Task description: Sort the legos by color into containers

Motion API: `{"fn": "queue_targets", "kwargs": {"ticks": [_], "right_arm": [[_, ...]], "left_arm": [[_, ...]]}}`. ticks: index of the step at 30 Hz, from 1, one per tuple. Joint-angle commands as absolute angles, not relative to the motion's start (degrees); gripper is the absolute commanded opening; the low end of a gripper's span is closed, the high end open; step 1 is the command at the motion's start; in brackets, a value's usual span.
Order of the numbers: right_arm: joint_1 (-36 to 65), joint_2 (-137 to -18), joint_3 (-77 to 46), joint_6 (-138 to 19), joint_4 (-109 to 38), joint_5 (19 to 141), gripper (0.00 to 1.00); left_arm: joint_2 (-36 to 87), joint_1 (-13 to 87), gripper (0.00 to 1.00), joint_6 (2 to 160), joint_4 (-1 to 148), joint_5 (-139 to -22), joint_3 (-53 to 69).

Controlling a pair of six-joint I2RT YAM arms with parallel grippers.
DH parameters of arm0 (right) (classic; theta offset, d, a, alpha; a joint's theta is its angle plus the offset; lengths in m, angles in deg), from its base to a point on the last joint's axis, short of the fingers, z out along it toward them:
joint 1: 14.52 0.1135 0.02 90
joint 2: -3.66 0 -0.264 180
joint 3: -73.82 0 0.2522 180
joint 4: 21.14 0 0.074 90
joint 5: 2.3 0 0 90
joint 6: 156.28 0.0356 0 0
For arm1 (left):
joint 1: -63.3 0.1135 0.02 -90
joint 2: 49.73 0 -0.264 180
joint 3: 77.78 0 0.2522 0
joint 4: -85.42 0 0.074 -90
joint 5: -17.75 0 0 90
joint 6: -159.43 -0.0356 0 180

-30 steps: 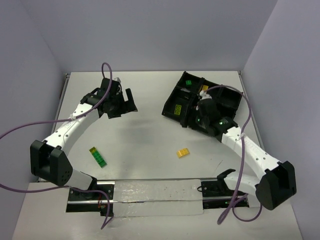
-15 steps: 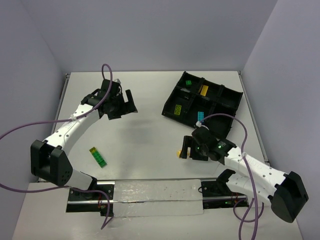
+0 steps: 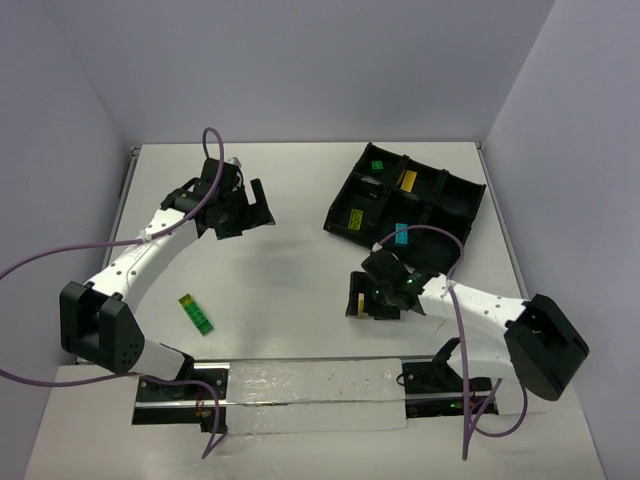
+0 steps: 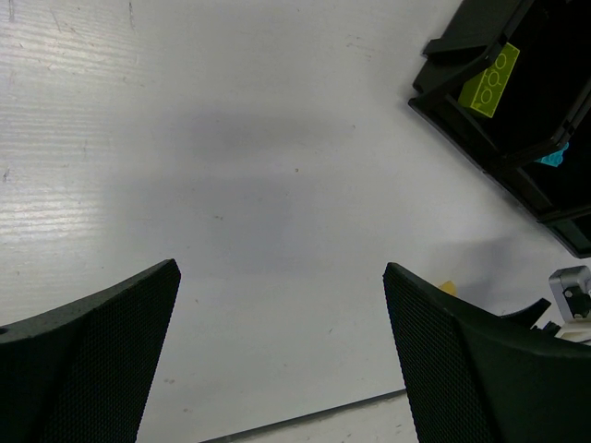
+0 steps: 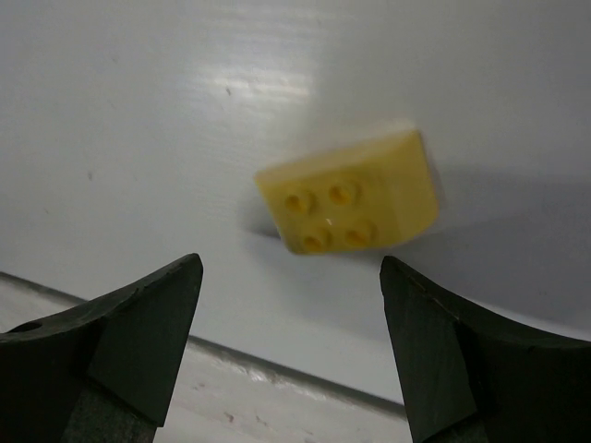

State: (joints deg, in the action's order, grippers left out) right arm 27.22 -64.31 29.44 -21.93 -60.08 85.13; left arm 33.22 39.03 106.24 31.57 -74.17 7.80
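Note:
A yellow lego (image 5: 351, 208) lies studs-up on the white table, just beyond my right gripper (image 5: 291, 266), which is open with the brick ahead of its tips, not between them. From above, the right gripper (image 3: 366, 303) hangs over that yellow lego (image 3: 361, 301), mostly hiding it. A green-and-yellow lego stack (image 3: 196, 312) lies at the front left. The black tray (image 3: 440, 222) of containers holds a green lego (image 3: 377, 165), a yellow lego (image 3: 408, 180), a yellow-green lego (image 3: 353, 217) and a cyan lego (image 3: 401, 235). My left gripper (image 3: 252, 210) hovers open over bare table (image 4: 282, 269).
A silver rail (image 3: 300, 385) runs along the near table edge, close behind the right gripper. Purple cables loop off both arms. The left wrist view catches the tray corner (image 4: 443, 101) and part of the right arm (image 4: 572, 295).
My right arm swung from over the tray down to the yellow lego near the front edge and its jaws widened. A cyan lego now shows in the tray. The left arm stayed still.

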Motion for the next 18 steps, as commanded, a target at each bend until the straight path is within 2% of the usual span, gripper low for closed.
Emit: {"fn": "queue_targets", "kwargs": {"ticks": [1,9,11,14,16,17,18], "right_arm": [[27.71,-70.82,24.10,-24.27,-56.44,91.51,0.86],[29.17,-78.44,16.80,-28.01,-58.07,96.69,0.84],[30.77,-79.89,15.20,-29.01,-59.64,98.61,0.79],[32.62,-80.74,14.33,-29.54,-60.97,99.95,0.67],[33.92,-80.89,14.18,-29.54,-61.84,100.82,0.54],[34.69,-80.96,14.11,-29.40,-62.44,101.65,0.42],[35.14,-81.10,13.96,-29.30,-62.91,102.17,0.34]], "left_arm": [[31.57,39.28,0.98,105.54,32.53,-74.82,7.79],[31.57,39.31,0.98,104.63,31.75,-74.19,7.88],[31.49,39.31,0.98,104.51,31.75,-74.11,7.72],[31.50,39.29,0.98,104.60,32.02,-74.54,7.42],[31.57,39.22,0.98,104.75,32.10,-74.61,7.28],[31.78,39.22,0.98,104.76,32.32,-74.84,7.13],[31.90,39.28,0.98,104.76,32.57,-74.95,6.96]]}}
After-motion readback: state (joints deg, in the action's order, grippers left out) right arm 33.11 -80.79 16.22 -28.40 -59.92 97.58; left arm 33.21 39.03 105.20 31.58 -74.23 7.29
